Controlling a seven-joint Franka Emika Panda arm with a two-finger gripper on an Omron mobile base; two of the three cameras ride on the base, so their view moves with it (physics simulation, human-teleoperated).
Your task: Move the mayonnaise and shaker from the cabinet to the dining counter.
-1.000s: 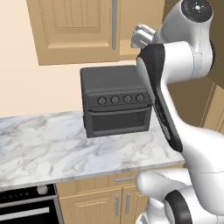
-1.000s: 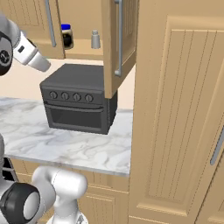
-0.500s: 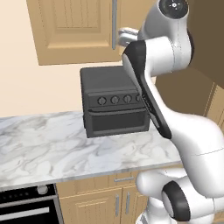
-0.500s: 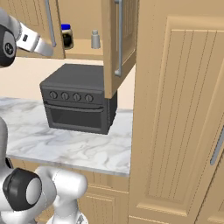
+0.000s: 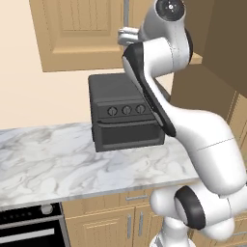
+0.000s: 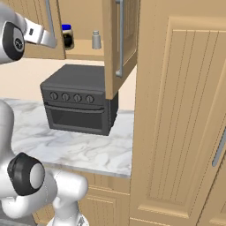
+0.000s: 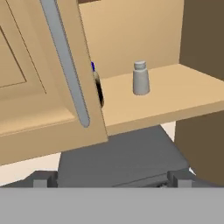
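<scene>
The cabinet (image 6: 84,55) hangs open above the counter, and both items stand on its shelf. The mayonnaise (image 6: 67,36) is the blue-lidded jar at the shelf's left. In the hand view the left door's edge covers most of the mayonnaise (image 7: 98,89). The pale shaker (image 6: 96,39) stands upright just to its right, and the shaker (image 7: 140,78) shows in full in the hand view. My gripper (image 6: 51,42) is raised beside the left door, short of the shelf. In the hand view the gripper (image 7: 110,181) is open, with nothing between its fingers. In the left base view the gripper (image 5: 125,36) sits by the door handle.
A dark toaster oven (image 6: 79,103) sits on the marble wall counter (image 5: 53,164) under the cabinet. The left door (image 7: 39,87) and its bar handle (image 7: 65,65) hang close to my hand. The open right door (image 6: 120,44) and a tall pantry (image 6: 181,123) stand to the right.
The arm has swung the hand up and in toward the open cabinet, so it now sits beside the left door. The jar and shaker have not moved.
</scene>
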